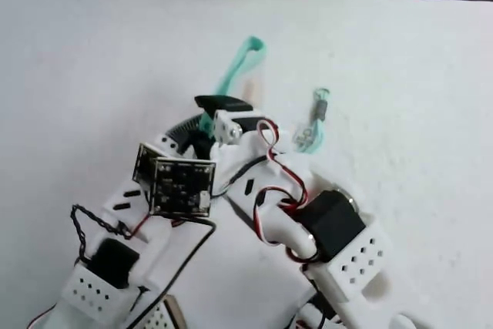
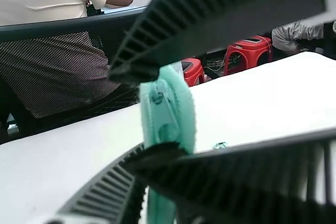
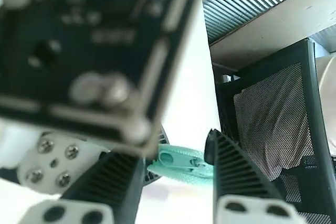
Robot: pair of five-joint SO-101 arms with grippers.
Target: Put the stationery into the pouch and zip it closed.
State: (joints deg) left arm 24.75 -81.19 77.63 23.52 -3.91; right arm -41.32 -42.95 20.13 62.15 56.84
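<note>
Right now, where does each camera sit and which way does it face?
High: fixed above, looking down on white table, both arms, teal zippered fabric pouch.
Left wrist: on left arm, faces out past left gripper clamping the pouch toward the room.
Right wrist: on right arm, faces right gripper, pouch, dark circuit board.
All share the pouch.

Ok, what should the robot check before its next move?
1. Left end effector clamped on the mint-green fabric pouch: ok.
2. Right end effector at the pouch's zipper end: ok.
3. Right end effector's grip there: cannot tell.
4. Small green-and-grey stationery piece inside the pouch: not ok, it lies on the white table.
5. Pouch zipped closed: cannot tell.
</note>
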